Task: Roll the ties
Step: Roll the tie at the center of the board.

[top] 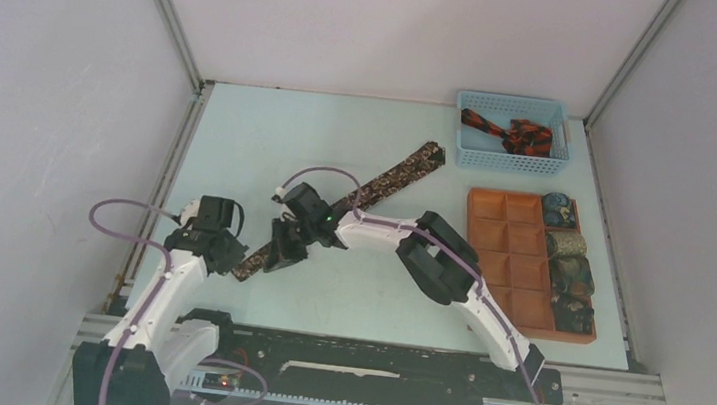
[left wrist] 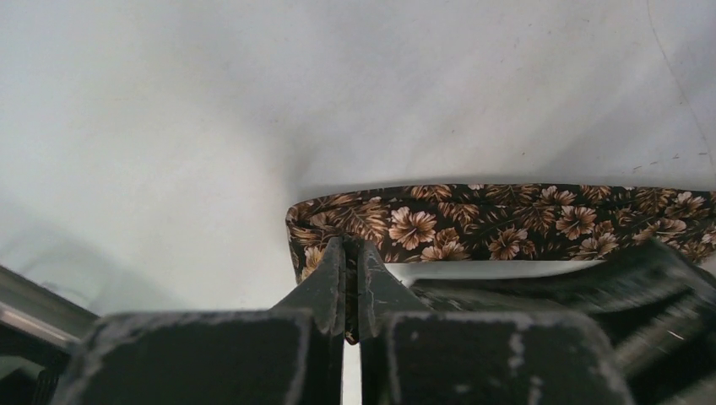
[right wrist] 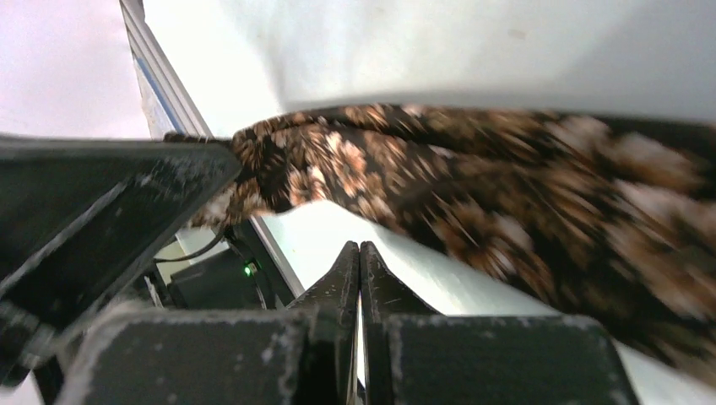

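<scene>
Now: left claw (left wrist: 350,246) clamped tight on near end of brown tie (left wrist: 507,221), end lifted off bench (top: 270,143). Right claw (right wrist: 360,249) pinched closed, empty, just beside left claw; tie passes just beyond its tips. Rest of tie runs away beyond right claw.

Step, likely: starting roll. Next: curl held end over itself, right claw steadying, edges aligned.

Farther, right of both claws: tray (top: 501,240), rolled ties (top: 568,275) in right column. Beyond: basket (top: 508,161) holding black-red tie (top: 508,133).

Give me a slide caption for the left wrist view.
Left gripper pinches the end of the brown floral tie over the pale table.
</scene>
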{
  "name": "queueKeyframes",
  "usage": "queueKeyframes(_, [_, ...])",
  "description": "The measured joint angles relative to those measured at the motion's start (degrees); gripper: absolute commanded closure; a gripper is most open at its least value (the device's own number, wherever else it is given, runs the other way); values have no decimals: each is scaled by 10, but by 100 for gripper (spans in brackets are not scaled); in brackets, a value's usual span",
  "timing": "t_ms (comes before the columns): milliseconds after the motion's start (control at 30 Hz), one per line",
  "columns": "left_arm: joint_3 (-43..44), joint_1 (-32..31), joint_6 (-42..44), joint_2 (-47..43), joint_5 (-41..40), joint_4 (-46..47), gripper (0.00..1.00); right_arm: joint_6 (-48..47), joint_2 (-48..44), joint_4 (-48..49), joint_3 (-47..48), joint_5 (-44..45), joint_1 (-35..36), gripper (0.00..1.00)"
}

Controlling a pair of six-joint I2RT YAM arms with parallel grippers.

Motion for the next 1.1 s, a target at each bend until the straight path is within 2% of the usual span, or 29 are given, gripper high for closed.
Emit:
queueKeyframes(300, [0,-12,25,92,33,64,100,-19,-136,26,-145,2,-71,100])
queueKeyframes(567, [0,-41,26,142,37,97,100,-23,-152,43,-185,4,-81,100])
queueKeyframes(633, [0,-44,24,144,37,103,90,-24,-152,43,-190,4,-80,100])
queueKeyframes(733, [0,-47,21,146,37,112,63,-27,-152,44,-190,3,-78,100])
queueKeyframes(833, [0,-49,14,144,34,121,46,-31,-152,47,-190,2,-77,100])
queueKeyframes(933, [0,-50,7,128,33,124,45,-34,-152,48,-188,-3,-75,100])
queueKeyframes(1100, [-15,-50,-2,73,29,134,56,-37,-150,47,-163,-9,-70,100])
